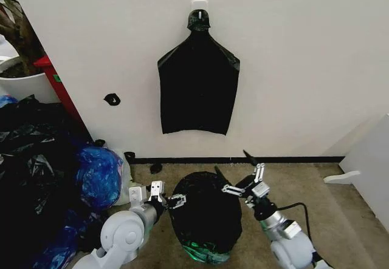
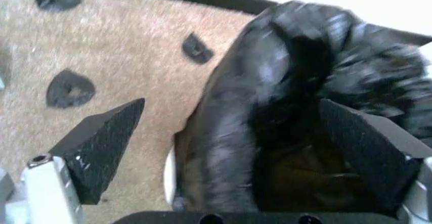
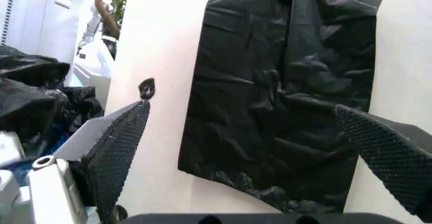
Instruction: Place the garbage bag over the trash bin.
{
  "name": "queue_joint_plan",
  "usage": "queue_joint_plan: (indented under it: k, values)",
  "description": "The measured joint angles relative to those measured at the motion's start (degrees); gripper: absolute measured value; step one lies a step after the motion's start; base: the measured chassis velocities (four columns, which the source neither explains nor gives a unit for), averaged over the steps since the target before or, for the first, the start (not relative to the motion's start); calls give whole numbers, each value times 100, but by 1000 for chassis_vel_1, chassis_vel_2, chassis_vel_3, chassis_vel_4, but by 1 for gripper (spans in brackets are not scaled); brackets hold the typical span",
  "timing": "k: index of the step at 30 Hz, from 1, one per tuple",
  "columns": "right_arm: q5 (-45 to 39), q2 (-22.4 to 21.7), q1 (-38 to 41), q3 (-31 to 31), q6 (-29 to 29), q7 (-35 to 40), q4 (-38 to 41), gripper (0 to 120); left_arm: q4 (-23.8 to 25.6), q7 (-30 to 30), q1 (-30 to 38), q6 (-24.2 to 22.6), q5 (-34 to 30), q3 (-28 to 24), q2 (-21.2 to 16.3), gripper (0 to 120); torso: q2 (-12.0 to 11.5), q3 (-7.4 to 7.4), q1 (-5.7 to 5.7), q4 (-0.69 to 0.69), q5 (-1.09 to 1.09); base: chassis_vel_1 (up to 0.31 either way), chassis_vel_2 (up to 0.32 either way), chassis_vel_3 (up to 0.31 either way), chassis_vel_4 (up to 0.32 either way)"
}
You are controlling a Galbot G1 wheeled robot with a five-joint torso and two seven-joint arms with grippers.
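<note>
Black plastic, the garbage bag (image 1: 203,211), drapes over the trash bin (image 1: 206,254) at the lower centre of your head view.

At lower left, your left gripper (image 1: 169,200) has its jaws spread wide astride the bag's edge, gripping nothing. At lower right, your right gripper (image 1: 243,181) stands raised beside the bag, fingers wide apart and empty, facing the hung black bag (image 3: 284,92) on the wall.

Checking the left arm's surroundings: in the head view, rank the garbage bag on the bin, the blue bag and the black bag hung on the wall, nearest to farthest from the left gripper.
From the left gripper:
1. Garbage bag, draped over the bin right beside the fingertips.
2. Blue bag, on the floor to the robot's left.
3. Hanging bag, up on the wall, farthest.
</note>
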State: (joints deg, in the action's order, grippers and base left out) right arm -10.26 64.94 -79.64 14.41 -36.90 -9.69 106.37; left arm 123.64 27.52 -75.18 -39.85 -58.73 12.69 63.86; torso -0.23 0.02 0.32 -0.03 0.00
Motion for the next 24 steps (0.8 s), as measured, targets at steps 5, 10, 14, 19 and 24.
queue_joint_plan:
  k: [5,10,14,19,24]
  values:
    - [34,19,31,171,195,462,94,100,708,-52,-115,317,498,53,-99,100,0,0,0,1,2,0,0,0,0]
    - [186,115,12,614,684,1291,273,100,641,-506,-145,2139,2400,100,-8,100,0,0,0,1,2,0,0,0,0]
    - [520,366,-228,1379,1676,2543,606,100,-174,-1179,-213,4266,4305,469,485,100,0,0,0,-1,1,0,0,0,0]
    - [459,512,-606,1666,1597,2440,820,100,-181,-1478,-474,4655,4141,584,794,100,0,0,0,1,1,0,0,0,0]
    - [433,537,-901,1550,1750,2429,1003,100,-43,-1675,-619,4776,4049,655,1123,100,0,0,0,1,3,0,0,0,0]
